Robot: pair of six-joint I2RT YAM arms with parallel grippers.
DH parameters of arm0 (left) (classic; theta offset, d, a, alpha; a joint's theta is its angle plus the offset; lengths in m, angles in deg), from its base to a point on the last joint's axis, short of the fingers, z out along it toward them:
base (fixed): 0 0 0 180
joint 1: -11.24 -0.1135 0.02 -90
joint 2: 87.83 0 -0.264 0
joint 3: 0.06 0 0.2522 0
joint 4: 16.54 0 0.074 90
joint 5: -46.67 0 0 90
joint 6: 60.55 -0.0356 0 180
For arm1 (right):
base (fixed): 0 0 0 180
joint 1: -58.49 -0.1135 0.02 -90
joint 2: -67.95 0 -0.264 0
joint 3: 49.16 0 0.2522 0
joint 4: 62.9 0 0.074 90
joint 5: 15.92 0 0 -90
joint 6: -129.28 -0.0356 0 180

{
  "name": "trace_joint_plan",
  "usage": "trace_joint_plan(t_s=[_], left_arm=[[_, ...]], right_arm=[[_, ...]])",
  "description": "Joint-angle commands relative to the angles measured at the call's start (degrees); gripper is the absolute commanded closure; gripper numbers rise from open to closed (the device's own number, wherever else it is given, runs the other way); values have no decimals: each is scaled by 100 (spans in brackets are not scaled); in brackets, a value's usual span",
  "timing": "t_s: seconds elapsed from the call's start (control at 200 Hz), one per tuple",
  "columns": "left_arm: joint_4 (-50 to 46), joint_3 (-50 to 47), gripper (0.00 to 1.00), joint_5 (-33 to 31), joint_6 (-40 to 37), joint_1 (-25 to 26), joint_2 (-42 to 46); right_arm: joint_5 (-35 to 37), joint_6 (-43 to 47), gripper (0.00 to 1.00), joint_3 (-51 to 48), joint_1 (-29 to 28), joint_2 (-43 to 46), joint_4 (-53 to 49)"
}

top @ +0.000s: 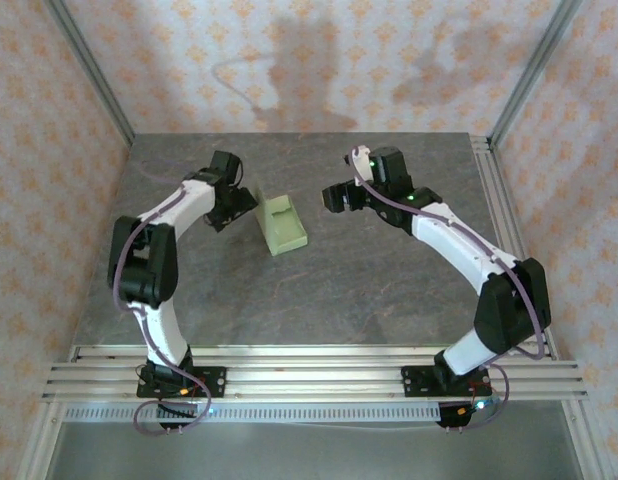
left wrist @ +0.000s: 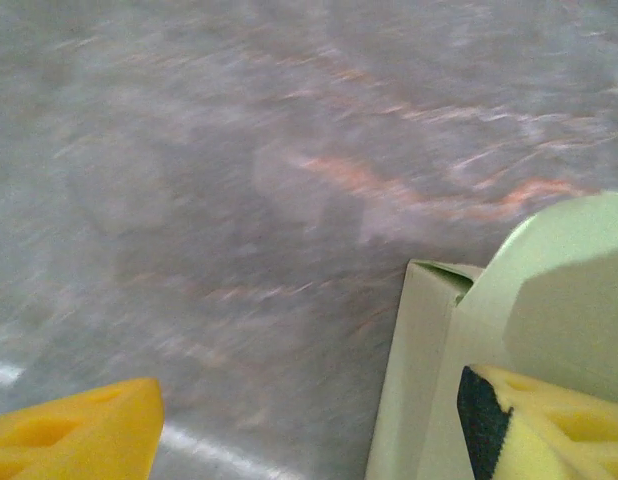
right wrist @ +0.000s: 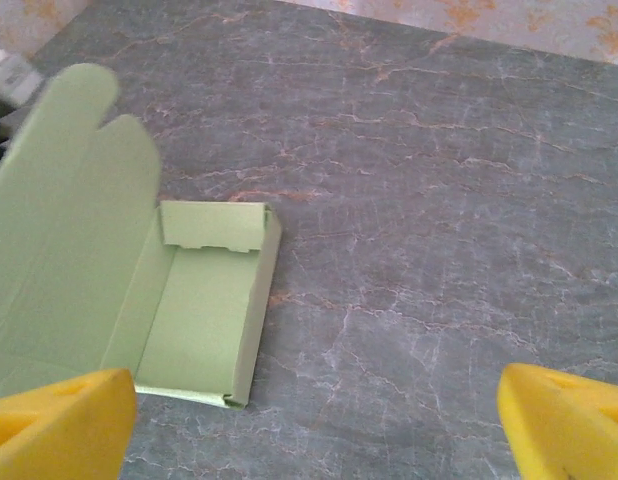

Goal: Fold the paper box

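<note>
Near edge: aluminium rails (top: pixel 309 368) carrying both arm bases.

Grey marbled table (top: pixel 379 285).

Paper box (top: pixel 284 228): pale green, half-formed, and stood on the table left of centre, between the two grippers. Its shallow tray lay open upward. The tall lid panel with rounded tabs was raised on the left arm's side.

Left gripper (top: pixel 239 205): jaws spread wide, just beside the raised panel. One yellow pad (left wrist: pixel 559 430) was close against that panel; contact could not be told.

Right gripper (top: pixel 334 197): jaws spread wide, holding nothing, apart from the box and facing its open tray.

Far side: patterned walls (top: pixel 319 60).
</note>
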Motion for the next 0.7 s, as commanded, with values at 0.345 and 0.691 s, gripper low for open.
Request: trace_joint_plan(t_s=[0.345,0.691], left_arm=[[-1792,3681,22,1833,-1712,675,-2478],[-1622,3687,12,2011,-1521,736,-2328]], right_arm=[[-67,-678,7,-572,641,477,639],[-439,-363,9,-652,805,307,482]])
